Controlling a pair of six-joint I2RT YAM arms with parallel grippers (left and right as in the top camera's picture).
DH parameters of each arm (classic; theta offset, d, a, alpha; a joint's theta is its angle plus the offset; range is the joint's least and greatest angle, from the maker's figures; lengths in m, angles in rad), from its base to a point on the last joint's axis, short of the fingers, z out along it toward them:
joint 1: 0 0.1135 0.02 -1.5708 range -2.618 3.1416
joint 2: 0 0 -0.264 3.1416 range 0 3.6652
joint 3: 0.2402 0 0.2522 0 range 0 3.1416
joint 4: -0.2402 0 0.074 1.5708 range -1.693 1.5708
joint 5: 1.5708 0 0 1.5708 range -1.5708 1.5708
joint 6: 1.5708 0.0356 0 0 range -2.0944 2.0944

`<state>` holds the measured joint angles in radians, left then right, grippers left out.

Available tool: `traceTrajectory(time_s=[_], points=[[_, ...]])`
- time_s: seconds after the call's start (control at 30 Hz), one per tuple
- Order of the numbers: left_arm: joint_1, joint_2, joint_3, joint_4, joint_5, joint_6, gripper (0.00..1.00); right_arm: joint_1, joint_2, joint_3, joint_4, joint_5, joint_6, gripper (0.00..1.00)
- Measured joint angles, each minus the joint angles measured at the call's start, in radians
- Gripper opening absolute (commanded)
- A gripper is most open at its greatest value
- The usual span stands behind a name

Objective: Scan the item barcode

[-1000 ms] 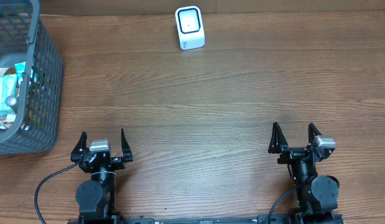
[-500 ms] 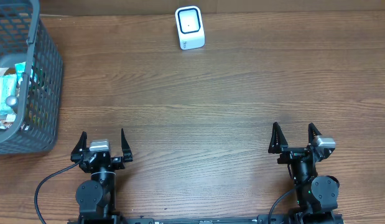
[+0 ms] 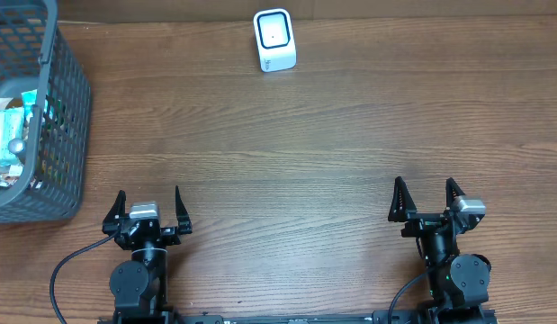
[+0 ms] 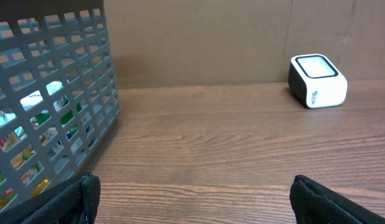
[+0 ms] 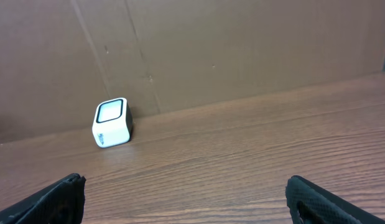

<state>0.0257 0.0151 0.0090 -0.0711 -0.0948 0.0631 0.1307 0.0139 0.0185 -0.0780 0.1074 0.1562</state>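
While nothing is taken up yet, the wooden surface lies bare between the two hands and the far wall. The grey mesh basket stands ahead of the left hand and off to its left side, close to it. This hand rests at the near edge with its jaws spread wide and nothing between them. The right hand is the same, wide apart and empty, at the near edge on the other side.

The white scanner sits far ahead. It is to the front-right of the left hand and to the front-left of the right hand, with its window facing up and toward them.

The packets, one of which must be scanned, lie in a heap inside the basket, so the left hand is the nearer one to them. Through the mesh they look like small printed pouches, though the view is poor and I cannot tell where any barcode is. I judge them light and soft, with a thin, smooth wrapper that can slip or crumple. It seems better to pinch one across its narrow body or by a sealed edge, from above over the rim, and to leave the printed face free for the scanner.
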Motion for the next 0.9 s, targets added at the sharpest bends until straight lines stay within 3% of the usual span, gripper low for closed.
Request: traceTrajectory(time_s=[0.5,0.63,0.9], points=[[0.000,0.000,0.000,0.021,-0.006,0.000,1.00,0.000,0.000,0.000,0.000,0.000,0.000,1.00],[0.000,0.000,-0.001,0.169,-0.008,0.000,1.00,0.000,0.000,0.000,-0.001,0.000,0.000,1.00],[0.000,0.000,0.004,0.616,-0.007,-0.002,0.99,0.000,0.000,0.000,-0.001,0.000,0.000,1.00]])
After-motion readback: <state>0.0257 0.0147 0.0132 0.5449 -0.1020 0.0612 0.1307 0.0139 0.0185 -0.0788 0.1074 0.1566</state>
